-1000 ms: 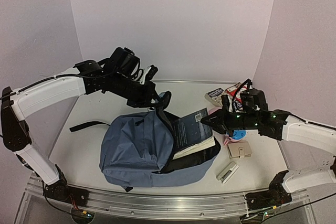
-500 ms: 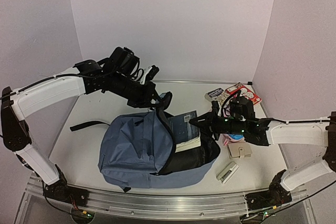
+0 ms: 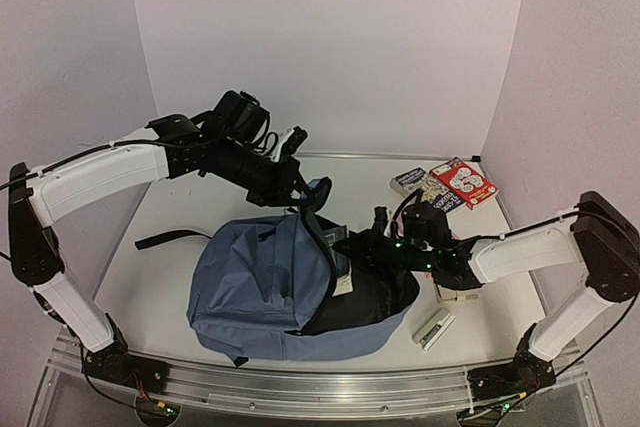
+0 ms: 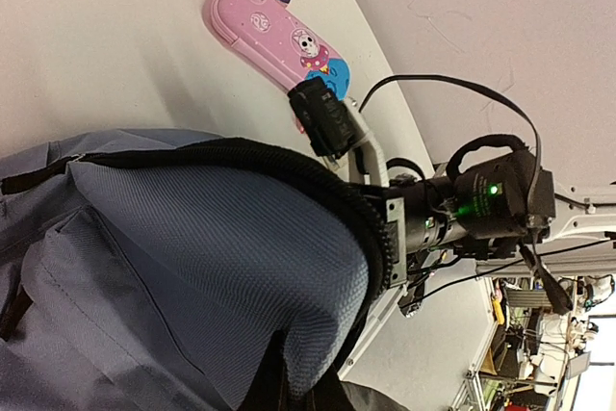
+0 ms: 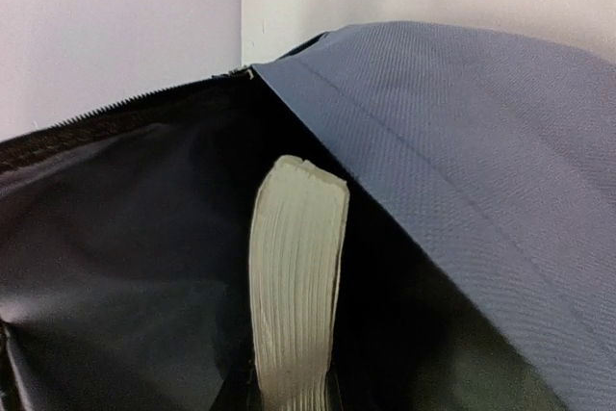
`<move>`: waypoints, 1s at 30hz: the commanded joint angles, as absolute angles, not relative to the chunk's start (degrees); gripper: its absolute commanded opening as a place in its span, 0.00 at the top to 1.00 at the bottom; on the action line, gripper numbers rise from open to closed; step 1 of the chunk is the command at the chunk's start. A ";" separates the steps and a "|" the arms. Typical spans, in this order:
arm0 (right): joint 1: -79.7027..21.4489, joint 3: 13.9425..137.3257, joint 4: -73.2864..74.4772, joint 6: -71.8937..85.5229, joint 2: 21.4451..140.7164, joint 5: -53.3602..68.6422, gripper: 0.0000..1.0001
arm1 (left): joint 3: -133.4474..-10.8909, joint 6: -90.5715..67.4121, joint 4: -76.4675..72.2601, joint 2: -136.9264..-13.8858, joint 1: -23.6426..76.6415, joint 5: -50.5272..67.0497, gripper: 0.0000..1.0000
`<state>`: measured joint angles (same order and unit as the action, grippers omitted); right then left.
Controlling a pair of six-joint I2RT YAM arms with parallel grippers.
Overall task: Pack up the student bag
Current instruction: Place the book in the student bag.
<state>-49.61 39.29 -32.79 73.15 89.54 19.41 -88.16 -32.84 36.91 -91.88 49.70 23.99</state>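
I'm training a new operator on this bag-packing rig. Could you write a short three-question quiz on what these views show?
1. True or false: the student bag is zipped shut.
2. In the right wrist view, what sits inside the bag's dark lining? A) a book, page edges showing; B) a bottle; C) a shoe.
3. Which pincer holds up the bag's opening edge?
Key: 1 false, it gapes open. 2 A. 3 the left pincer.
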 commanded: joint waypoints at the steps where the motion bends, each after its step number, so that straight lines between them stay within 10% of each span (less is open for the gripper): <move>1: -52.56 44.65 -47.63 73.34 93.62 17.22 1.00 | -91.65 -31.90 31.93 -91.30 49.33 25.74 1.00; 8: -54.79 45.40 -38.27 69.38 97.59 8.59 0.98 | -90.28 -32.14 31.44 -90.19 49.05 25.50 1.00; 18: -57.85 51.83 -16.31 60.77 95.05 -2.06 0.57 | -87.55 -31.90 32.01 -87.66 48.13 23.98 1.00; 30: -59.84 53.18 -12.66 61.33 100.23 -2.27 0.34 | -77.23 -33.04 30.97 -85.26 43.73 24.03 1.00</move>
<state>-58.99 50.84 -13.39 61.58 98.44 -0.49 -81.36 -32.93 33.46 -89.59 45.99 24.03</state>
